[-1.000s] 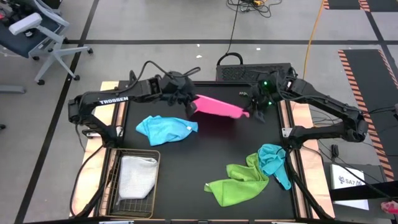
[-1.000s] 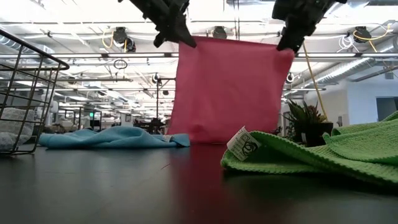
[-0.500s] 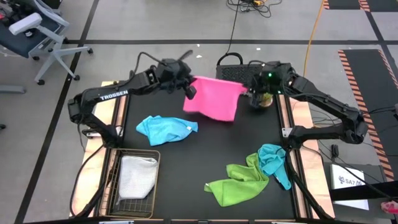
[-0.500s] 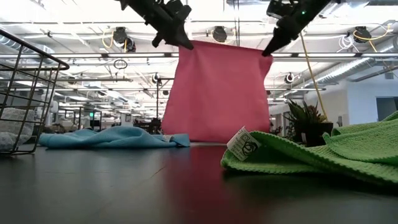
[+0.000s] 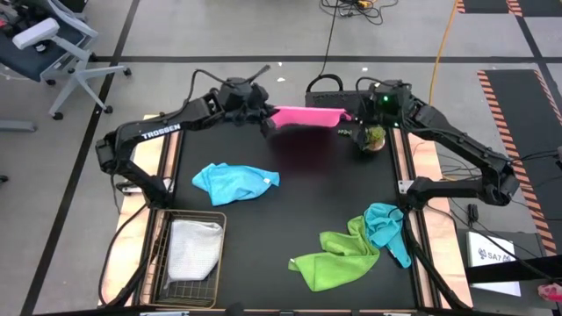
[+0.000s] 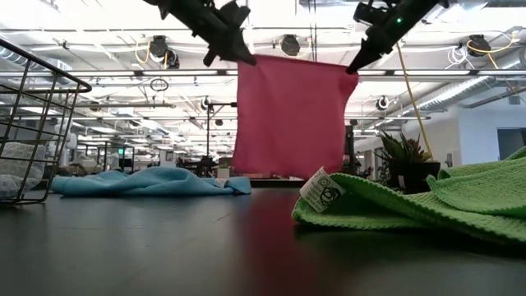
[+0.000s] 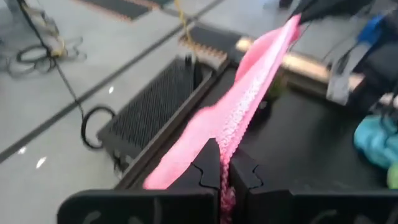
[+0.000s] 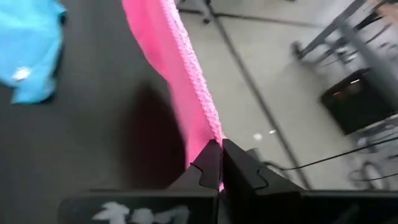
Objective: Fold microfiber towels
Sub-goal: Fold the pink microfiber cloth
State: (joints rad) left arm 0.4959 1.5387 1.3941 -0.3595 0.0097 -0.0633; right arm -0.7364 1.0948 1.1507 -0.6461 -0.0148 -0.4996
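1. Nearest the front edge of the worktop (image 5: 281, 219), toward its right corner, the lime green towel (image 5: 334, 259) lies crumpled; in the low view it fills the right foreground with a white label turned up.
2. Touching it on the side toward the right edge is the teal towel (image 5: 386, 230), also bunched up.
3. At the front left corner stands the wire mesh basket (image 5: 189, 259), with the pale grey-white towel (image 5: 193, 246) lying inside it.
4. Farther in, left of the middle, the light blue towel (image 5: 233, 182) rests rumpled on the dark surface, well apart from the green and teal pair.
5. Above the back part of the worktop I hold the pink towel (image 6: 288, 115) in the air, hanging flat like a curtain with its lower edge near the surface; whether it touches, I cannot tell.
6. My left gripper (image 5: 268, 125) is clamped tight on one top corner of the pink towel; my wrist view shows the fabric edge pinched between my closed fingers (image 7: 208, 171).
7. My right gripper (image 5: 347, 118) is pinched closed on the other top corner, the cloth running away from my fingers (image 8: 239, 168) toward the left arm.
8. Near the back right corner, just beside my right gripper, sits the small potted plant (image 5: 373, 139).
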